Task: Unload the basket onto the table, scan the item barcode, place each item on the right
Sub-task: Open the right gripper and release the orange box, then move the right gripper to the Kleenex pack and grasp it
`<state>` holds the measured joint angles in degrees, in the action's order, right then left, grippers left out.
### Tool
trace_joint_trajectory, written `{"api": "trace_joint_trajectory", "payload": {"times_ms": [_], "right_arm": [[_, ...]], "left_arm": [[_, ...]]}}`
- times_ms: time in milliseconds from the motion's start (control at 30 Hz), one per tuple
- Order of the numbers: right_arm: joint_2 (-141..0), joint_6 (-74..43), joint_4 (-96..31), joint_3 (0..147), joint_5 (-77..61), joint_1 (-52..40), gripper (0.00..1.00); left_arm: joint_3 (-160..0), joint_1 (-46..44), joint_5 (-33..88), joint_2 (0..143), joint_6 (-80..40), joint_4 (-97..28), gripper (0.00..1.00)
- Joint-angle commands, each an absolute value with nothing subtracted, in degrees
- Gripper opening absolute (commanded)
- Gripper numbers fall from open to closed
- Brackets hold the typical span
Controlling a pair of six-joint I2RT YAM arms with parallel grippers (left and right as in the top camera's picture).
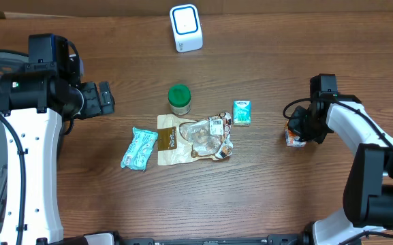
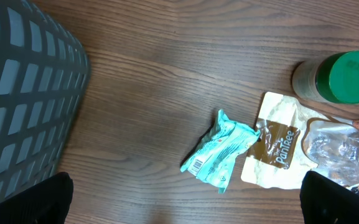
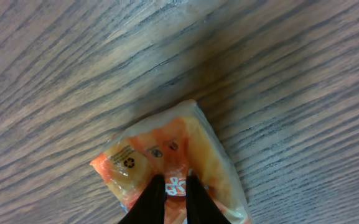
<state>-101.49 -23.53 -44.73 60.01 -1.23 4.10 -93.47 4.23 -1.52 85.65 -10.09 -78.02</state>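
Right pincer point(image 3: 173, 182) clamps the orange packet point(image 3: 167, 146), its free end pointing toward 11 o'clock. Left pincer point(image 1: 105, 99) stands wide apart.

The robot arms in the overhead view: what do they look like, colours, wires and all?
The left arm and right arm have smooth white shells joined by chunky black joint housings. Thin black cables loop along them. The left arm carries a tiny green light. The left gripper and right gripper are black, with broad, blocky fingers.
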Motion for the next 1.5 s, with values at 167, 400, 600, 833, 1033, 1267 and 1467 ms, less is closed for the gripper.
{"api": "trace_joint_trajectory", "payload": {"times_ms": [167, 400, 600, 833, 1033, 1267, 1467], "right_arm": [[-105.84, -32.01, -43.31, 59.77, 18.22, 5.50, 0.35], [-105.84, -36.05, -39.13, 61.63, 23.88, 8.05, 0.64], [-105.84, -38.04, -37.63, 65.04, 22.70, 11.94, 0.74], [-105.51, -36.80, -45.21, 74.87, 8.99, 17.52, 0.95], [-104.14, -26.74, -59.07, 87.42, -6.24, 15.05, 0.91], [-103.74, -18.98, -60.93, 86.41, -18.31, 4.51, 0.79], [-103.85, -23.03, -48.16, 77.32, -18.13, -8.25, 0.43]], "left_arm": [[-93.95, 4.49, -0.99, 85.89, -9.63, -77.93, 1.00], [-93.95, 4.49, -0.99, 85.89, -9.63, -77.93, 0.99], [-93.95, 4.49, -1.02, 85.89, -9.63, -77.93, 1.00], [-93.95, 4.49, -1.02, 85.89, -9.63, -77.93, 1.00], [-93.95, 4.49, -1.02, 85.89, -9.63, -77.93, 1.00], [-93.95, 4.49, -1.02, 85.89, -9.63, -77.93, 1.00], [-93.95, 4.49, -1.02, 85.89, -9.63, -77.93, 1.00]]}}
